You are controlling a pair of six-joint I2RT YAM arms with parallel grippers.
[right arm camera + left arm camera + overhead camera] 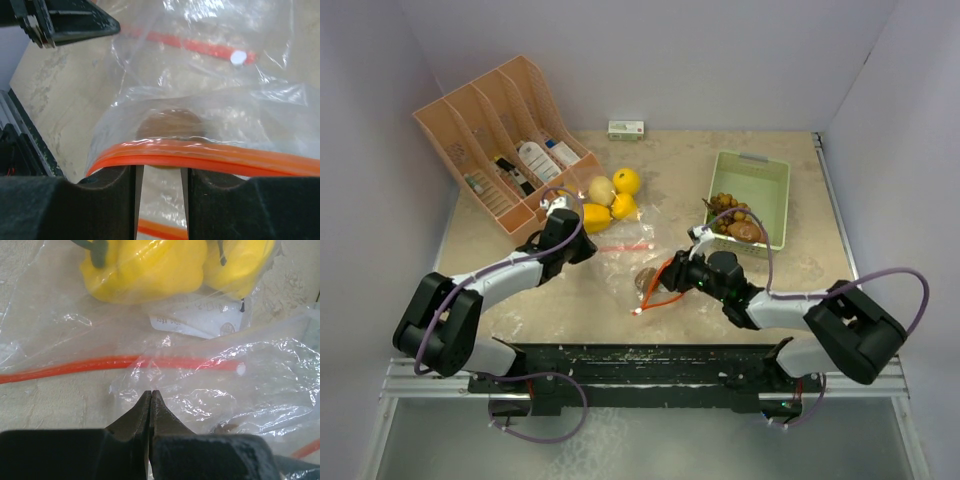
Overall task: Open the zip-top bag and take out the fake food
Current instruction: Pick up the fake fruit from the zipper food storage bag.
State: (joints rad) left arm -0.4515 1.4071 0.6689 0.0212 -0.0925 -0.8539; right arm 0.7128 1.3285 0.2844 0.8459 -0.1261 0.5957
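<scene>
Four yellow pieces cluster on the tabletop (680, 170) at the far edge of the bag (625, 238). They are two lemons (626, 180) (one paler than the other) and two peppers (597, 216). In the left wrist view clear film lies over the peppers, but I cannot tell whether they are inside. One brown lump (170, 125) lies in the bag, just beyond the right claw (160, 170). The near end of the green tray (765, 165) holds a reddish-brown lump and a heap of small round brown fruit, too bunched to count.

The orange zip (75, 369) shows in two places. One is a straight run carrying one white slider (241, 369). The other is a loop at the right claw. I cannot tell whether these belong to one bag or two.

The right claw's fingers stand apart, with a zip strip lying across both tips and another strip lower in the gap. The left claw (150, 396) has its tips pressed together at the edge of crumpled film. I cannot tell whether any film is caught between them.

The orange rack (470, 120) in the far left corner holds two white bottles (538, 160) and a few small packets. One white-and-green box (626, 128) sits by the back wall, its writing too small to read. A white label (195, 322) under the film near the peppers carries print, but it is blurred.
</scene>
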